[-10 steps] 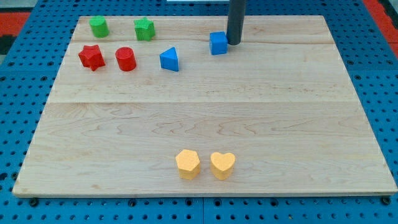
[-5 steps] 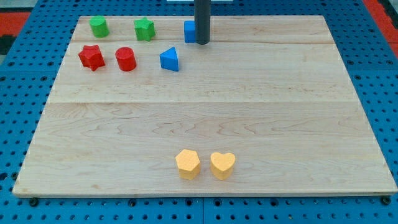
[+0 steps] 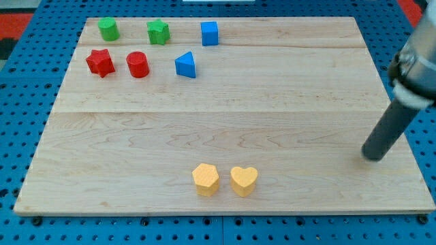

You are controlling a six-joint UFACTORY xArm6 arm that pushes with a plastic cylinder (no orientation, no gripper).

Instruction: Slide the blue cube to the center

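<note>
Camera view: one wooden board (image 3: 225,116) on a blue pegboard surface (image 3: 20,102).
My tip: (image 3: 373,158) at the right edge of the frame, low on the board's right side, well apart from every block.
Jaws: the arm has none; it ends in a plain dark rod that holds nothing and touches no block.
Blue cube: (image 3: 210,33) near the top of the frame, left of centre, close to the board's top edge.
Blue triangular block: (image 3: 185,65) just below and left of the blue cube.
Green star: (image 3: 158,31) left of the blue cube.
Green block: (image 3: 107,29) upper left corner.
Red star: (image 3: 100,62) below the green block.
Red cylinder: (image 3: 137,64) beside the red star.
Yellow hexagon: (image 3: 205,180) bottom centre.
Yellow heart: (image 3: 243,181) just right of the yellow hexagon.
</note>
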